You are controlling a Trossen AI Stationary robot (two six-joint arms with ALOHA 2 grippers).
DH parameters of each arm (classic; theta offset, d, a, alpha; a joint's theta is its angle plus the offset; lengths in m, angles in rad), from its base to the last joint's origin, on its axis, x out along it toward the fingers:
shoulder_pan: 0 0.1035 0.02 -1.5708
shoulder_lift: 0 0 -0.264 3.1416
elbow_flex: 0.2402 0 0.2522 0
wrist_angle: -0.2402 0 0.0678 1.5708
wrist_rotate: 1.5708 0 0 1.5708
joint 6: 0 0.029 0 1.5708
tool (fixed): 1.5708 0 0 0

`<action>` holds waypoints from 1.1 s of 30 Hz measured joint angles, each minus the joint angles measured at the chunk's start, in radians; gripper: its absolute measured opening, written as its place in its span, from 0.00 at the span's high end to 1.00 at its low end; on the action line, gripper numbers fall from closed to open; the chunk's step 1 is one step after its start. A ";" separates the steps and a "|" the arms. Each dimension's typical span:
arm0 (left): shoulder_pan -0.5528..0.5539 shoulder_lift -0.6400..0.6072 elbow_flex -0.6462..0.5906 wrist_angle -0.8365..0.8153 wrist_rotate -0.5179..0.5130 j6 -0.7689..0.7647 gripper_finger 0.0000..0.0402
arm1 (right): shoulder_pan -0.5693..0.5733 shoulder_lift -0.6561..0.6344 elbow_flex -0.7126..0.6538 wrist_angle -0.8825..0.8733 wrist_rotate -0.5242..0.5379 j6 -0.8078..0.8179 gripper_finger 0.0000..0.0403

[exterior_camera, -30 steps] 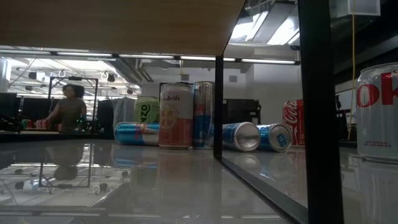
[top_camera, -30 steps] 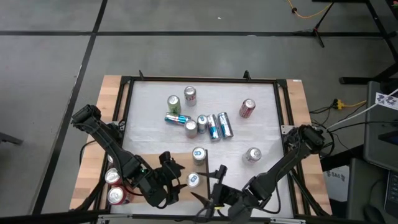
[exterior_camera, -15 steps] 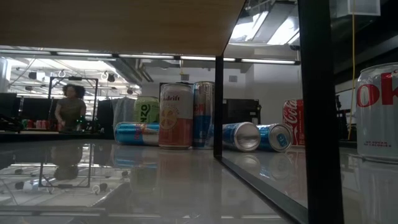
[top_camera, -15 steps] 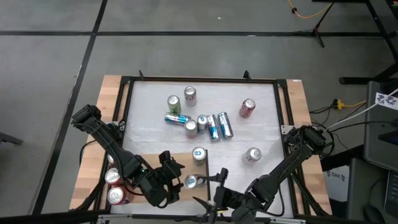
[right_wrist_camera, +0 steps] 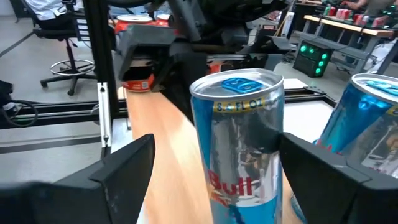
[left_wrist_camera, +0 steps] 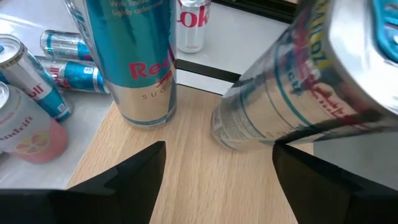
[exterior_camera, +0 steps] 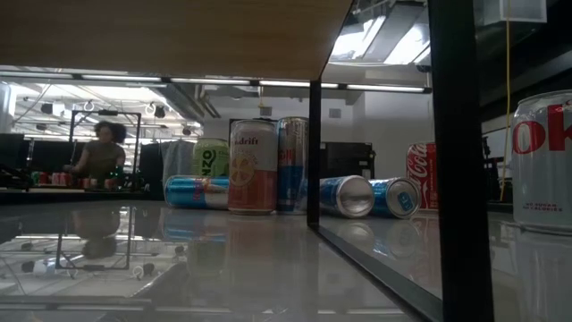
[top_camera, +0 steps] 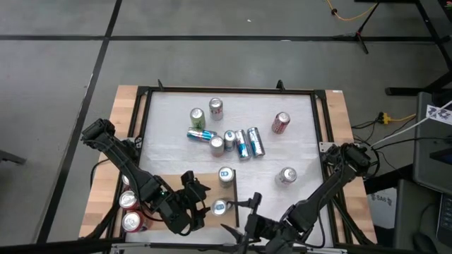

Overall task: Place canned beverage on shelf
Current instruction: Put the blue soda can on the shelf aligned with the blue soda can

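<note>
I see the left gripper (top_camera: 200, 207) part open and empty, short of a tilted Red Bull can (top_camera: 219, 207), base on the shelf (top_camera: 169, 185). A second Red Bull can (top_camera: 225, 174) stands upright just beyond it. Right gripper (top_camera: 248, 212) wide open, holding nothing, one finger against the tilted can.
</note>
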 joint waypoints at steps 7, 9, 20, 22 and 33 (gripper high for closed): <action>0.001 -0.002 0.000 0.006 -0.003 0.000 0.27 | 0.000 0.001 -0.001 -0.006 0.062 0.000 0.18; 0.001 -0.002 0.000 0.007 -0.005 -0.001 0.27 | 0.000 0.001 -0.001 -0.005 0.077 0.000 0.18; 0.002 -0.002 0.000 0.000 0.000 0.000 0.27 | -0.001 0.001 -0.001 -0.005 0.081 -0.001 0.18; 0.002 -0.002 0.000 0.000 0.000 0.000 0.27 | -0.001 0.001 -0.001 -0.006 0.097 -0.001 0.19; 0.002 -0.002 0.000 0.001 0.003 0.000 0.27 | 0.000 -0.019 -0.001 -0.058 0.160 -0.002 0.18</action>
